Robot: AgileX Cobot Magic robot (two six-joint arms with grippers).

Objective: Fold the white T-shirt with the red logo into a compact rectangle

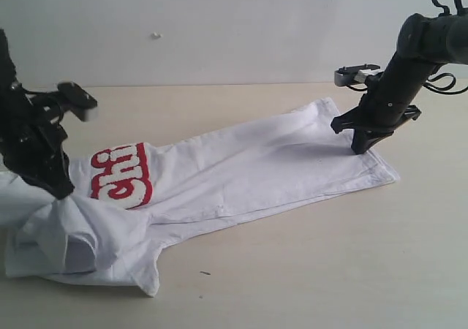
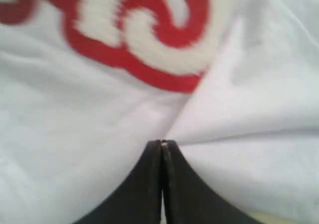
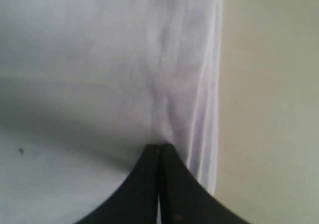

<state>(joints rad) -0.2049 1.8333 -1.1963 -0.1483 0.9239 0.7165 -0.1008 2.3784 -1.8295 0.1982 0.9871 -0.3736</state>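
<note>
I see white T-shirt (image 1: 256, 168) mid-frame on counter (image 1: 329, 270), narrowed lengthwise, sleeve end bunched lower left. Left claw (image 2: 162, 143) clenched on cloth beside red logo (image 1: 121, 172); right claw (image 3: 158, 147) pinching hem. Cross-folds remain, I judge.

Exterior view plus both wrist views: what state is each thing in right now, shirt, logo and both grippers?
white T-shirt: flat at the hem end, bunched and raised at the sleeve end.
red logo: face up, partly hidden by a fold of cloth.
left gripper: shut, pinching the shirt beside the logo.
right gripper: shut, pinching the shirt by its hem edge.
</note>
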